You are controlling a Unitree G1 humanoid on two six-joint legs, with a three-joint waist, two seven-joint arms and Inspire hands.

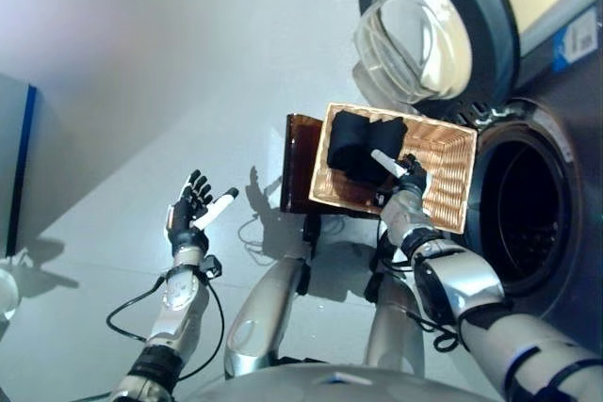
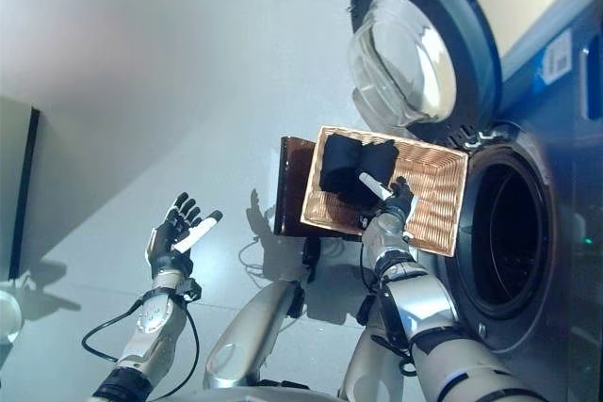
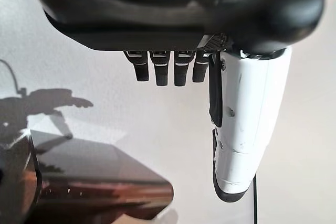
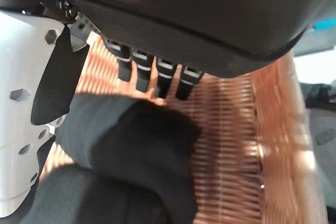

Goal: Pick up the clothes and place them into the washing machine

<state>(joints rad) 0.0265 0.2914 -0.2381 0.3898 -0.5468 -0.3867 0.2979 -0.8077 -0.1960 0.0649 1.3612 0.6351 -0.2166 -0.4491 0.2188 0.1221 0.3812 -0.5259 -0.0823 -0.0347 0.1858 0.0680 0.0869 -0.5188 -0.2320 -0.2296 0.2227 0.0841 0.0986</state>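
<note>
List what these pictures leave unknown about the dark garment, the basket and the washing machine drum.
- Dark garment: the right hand covers its near edge in the eye views; the right wrist view cuts it off.
- Wicker basket: floor under the garment is hidden; whether more clothes lie there is unknown.
- Washing machine drum: too dark to show contents.
- Brown stand: mostly hidden behind the basket.

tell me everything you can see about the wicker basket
The wicker basket is rectangular, woven of tan cane-like strands with a thicker rim and low walls. It rests on a dark brown stand, right beside the washing machine opening, below its open door. A bunched black garment lies in the end farther from the machine; the rest of its floor is bare. The right hand reaches into it above the garment, fingers straight; the pictures do not settle whether it touches the weave.
</note>
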